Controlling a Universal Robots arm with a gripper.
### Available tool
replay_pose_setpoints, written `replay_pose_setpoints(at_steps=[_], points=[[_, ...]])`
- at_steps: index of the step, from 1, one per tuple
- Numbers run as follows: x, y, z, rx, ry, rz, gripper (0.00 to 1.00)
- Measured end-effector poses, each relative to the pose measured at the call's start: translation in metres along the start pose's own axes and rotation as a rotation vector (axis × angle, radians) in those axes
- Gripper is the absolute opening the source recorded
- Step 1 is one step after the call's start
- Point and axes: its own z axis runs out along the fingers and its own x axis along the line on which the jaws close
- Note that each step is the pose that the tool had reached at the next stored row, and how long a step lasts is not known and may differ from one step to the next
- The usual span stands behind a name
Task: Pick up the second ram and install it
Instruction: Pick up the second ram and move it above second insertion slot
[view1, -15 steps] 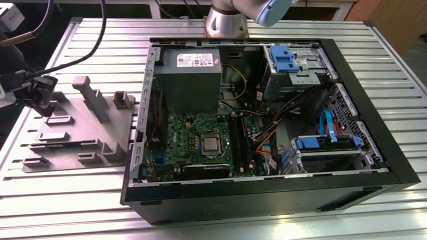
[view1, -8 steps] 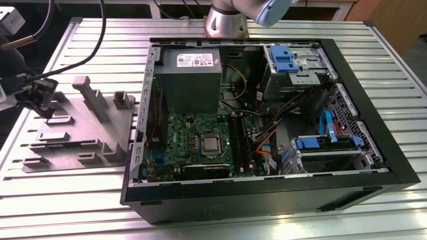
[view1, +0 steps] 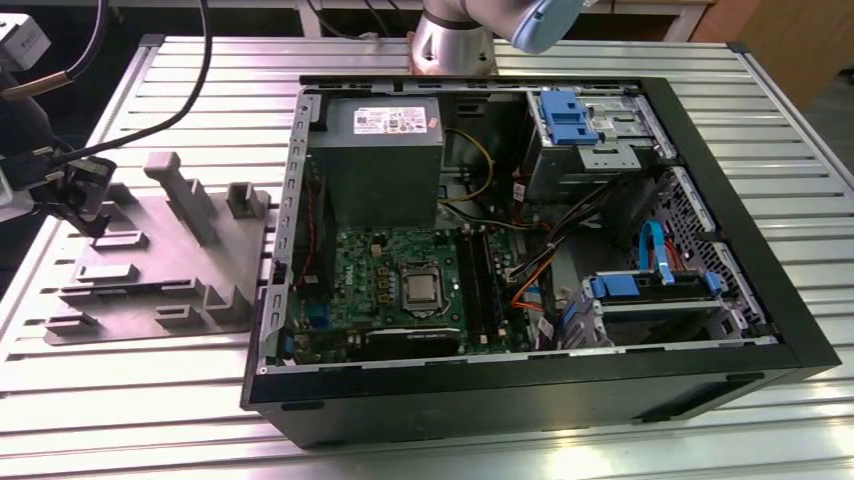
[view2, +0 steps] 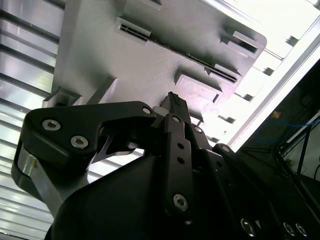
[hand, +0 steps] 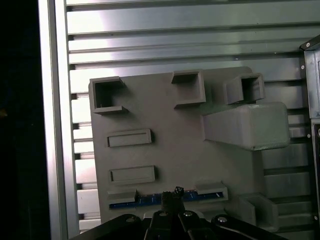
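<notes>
Ram (hand: 142, 200) stands in a slot of the grey holder (view1: 160, 270), at the exterior view's left of the case (view1: 534, 390); tool (hand: 172, 194), fingers together, over the holder beside it, contact unclear

This looks like a robotics lab or workshop bench. A ribbed aluminium counter (view1: 561, 60) carries an opened desktop computer case (view1: 534, 410) with its boards and wiring bare, a grey moulded parts holder (view1: 147, 290) and the base of a robot arm (view1: 451, 45). Loose black cables (view1: 203, 40) trail alongside.
</notes>
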Motion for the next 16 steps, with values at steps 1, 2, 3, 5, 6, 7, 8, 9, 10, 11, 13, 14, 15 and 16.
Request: replay_pose_setpoints(at_steps=[1, 2, 3, 5, 6, 7, 8, 9, 10, 11, 13, 14, 15, 16], points=[[0.0000, 0.0000, 0.0000, 0.0000, 0.0000, 0.000, 0.10], [0.0000, 0.0000, 0.0000, 0.0000, 0.0000, 0.000, 0.10], [0.0000, 0.0000, 0.0000, 0.0000, 0.0000, 0.000, 0.10], [0.0000, 0.0000, 0.0000, 0.0000, 0.0000, 0.000, 0.10], [0.0001, 0.0000, 0.0000, 0.0000, 0.0000, 0.000, 0.10], [0.0001, 0.0000, 0.0000, 0.0000, 0.0000, 0.000, 0.10], [0.0001, 0.0000, 0.0001, 0.0000, 0.0000, 0.000, 0.10], [0.0001, 0.0000, 0.0001, 0.0000, 0.0000, 0.000, 0.10], [0.0001, 0.0000, 0.0001, 0.0000, 0.0001, 0.000, 0.10], [0.0001, 0.0000, 0.0001, 0.0000, 0.0001, -0.002, 0.10], [0.0001, 0.0000, 0.0003, -0.0003, 0.0004, -0.011, 0.10], [0.0001, 0.0000, 0.0003, -0.0005, 0.0008, -0.021, 0.10], [0.0000, 0.0000, 0.0004, -0.0009, 0.0013, -0.035, 0.10], [0.0000, 0.0000, 0.0005, -0.0015, 0.0019, -0.052, 0.10]])
